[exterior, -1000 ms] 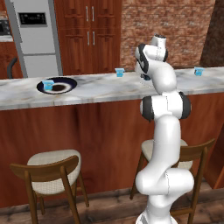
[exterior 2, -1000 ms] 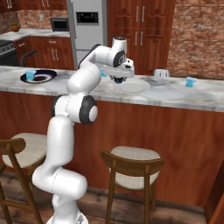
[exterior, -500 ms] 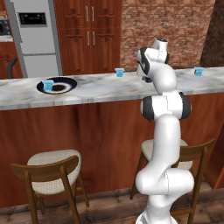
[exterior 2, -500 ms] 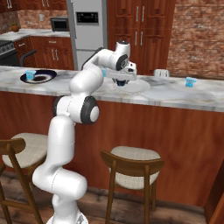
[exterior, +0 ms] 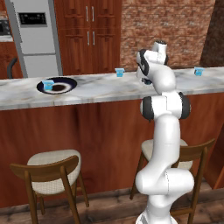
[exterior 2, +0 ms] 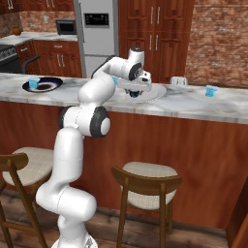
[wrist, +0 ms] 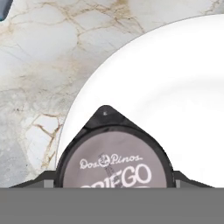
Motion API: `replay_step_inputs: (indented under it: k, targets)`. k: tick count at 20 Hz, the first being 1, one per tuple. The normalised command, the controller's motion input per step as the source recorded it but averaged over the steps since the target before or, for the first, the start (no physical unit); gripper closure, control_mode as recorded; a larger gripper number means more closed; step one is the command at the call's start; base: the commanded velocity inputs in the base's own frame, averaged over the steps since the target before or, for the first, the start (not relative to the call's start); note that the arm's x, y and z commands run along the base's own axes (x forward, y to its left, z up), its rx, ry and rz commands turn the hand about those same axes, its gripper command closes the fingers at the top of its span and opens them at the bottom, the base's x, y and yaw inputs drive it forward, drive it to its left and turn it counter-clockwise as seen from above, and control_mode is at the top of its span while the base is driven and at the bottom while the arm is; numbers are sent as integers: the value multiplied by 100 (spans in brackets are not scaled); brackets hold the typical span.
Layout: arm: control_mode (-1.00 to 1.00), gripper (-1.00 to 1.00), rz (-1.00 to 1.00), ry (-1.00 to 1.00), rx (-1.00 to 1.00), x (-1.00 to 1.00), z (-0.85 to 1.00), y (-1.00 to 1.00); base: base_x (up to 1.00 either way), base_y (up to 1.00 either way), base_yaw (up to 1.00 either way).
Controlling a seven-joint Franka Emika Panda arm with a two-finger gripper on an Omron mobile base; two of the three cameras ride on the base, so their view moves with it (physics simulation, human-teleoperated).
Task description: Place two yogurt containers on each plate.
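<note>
yogurt container (wrist: 114,162) lid, btm cut off

Marble counter (exterior: 109,87), 2 wooden stools (exterior: 50,173), brick wall (exterior: 166,30).

The light is bright and even, like it comes from everywhere. Shadows are soft and faint under the table (exterior: 100,89) and the stools (exterior: 52,173). Nothing glares. The pictures look a bit fuzzy and blocky. The white plate (wrist: 175,87) looks very bright up close.

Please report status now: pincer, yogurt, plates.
Pincer over white plate, shut on yogurt cup. One cup on dark plate. Nothing in way.
</note>
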Motion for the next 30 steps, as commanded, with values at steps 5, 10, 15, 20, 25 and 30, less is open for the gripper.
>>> replay_step_inputs:
  k: [5,10,15,20,25,30]
  targets:
    - [-100,100,0,0,0,0,-5,0,0,0,0]
    - [-100,-100,0,0,0,0,0,0,0,0,0]
    - [-100,-100,0,3,0,5,0,0,0,0,0]
    - [-100,-100,0,0,0,0,18,0,0,0,0]
    - [-100,-100,-1,0,0,0,41,12,0,0,0]
    - [-100,-100,0,0,0,0,44,47,0,0,0]
